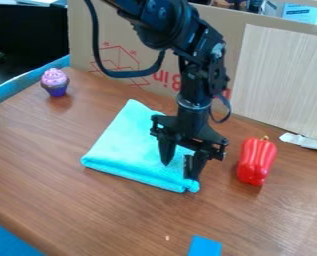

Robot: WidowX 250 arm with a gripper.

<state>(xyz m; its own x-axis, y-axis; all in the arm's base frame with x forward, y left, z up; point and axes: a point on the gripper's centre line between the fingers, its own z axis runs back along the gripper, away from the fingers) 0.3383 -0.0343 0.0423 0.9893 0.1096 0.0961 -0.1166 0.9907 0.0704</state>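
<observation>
Soft matt cloth [124, 150], glossy smooth red pepper [256, 162], brown wood-look table [107, 215].

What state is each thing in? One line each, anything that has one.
Gripper, jaws apart, over the cloth's near right part.
Cloth, folded, laid out flat.
Cupcake, upright, frosting on top.
Red pepper, whole, stem end toward the cardboard.
Cardboard, standing upright at the back.

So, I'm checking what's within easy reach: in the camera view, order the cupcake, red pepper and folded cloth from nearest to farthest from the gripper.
From the gripper:
1. Folded cloth, right at the fingertips.
2. Red pepper, just right in view.
3. Cupcake, far upper left.
</observation>
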